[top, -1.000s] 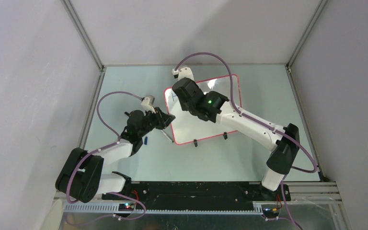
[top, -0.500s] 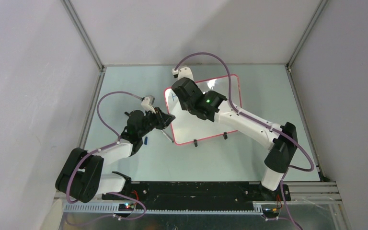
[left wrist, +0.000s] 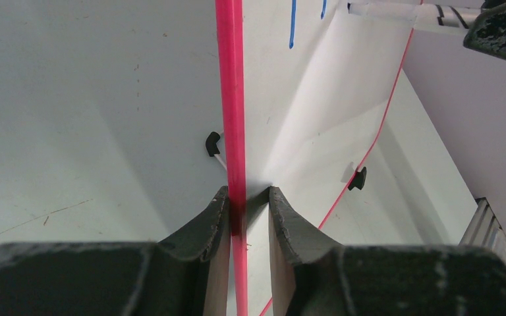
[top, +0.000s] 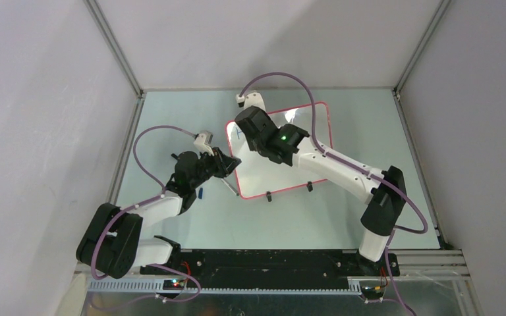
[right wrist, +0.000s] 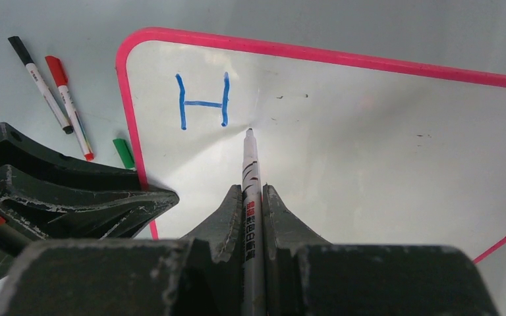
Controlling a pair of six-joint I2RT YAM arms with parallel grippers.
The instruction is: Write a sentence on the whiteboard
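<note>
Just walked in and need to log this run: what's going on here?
The left gripper clamps the red frame of the whiteboard, apparently steadying it. The right gripper holds a marker, tip at the board just right of a blue H, the only letter written. Spare pens lie beside the board.

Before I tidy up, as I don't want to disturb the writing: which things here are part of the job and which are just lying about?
In use:
- whiteboard, clamped at its red edge by the left fingers
- marker, held in the right fingers
- blue H on the board

Lying about, beside the board:
- black-capped pen
- red-capped pen
- green cap
</note>
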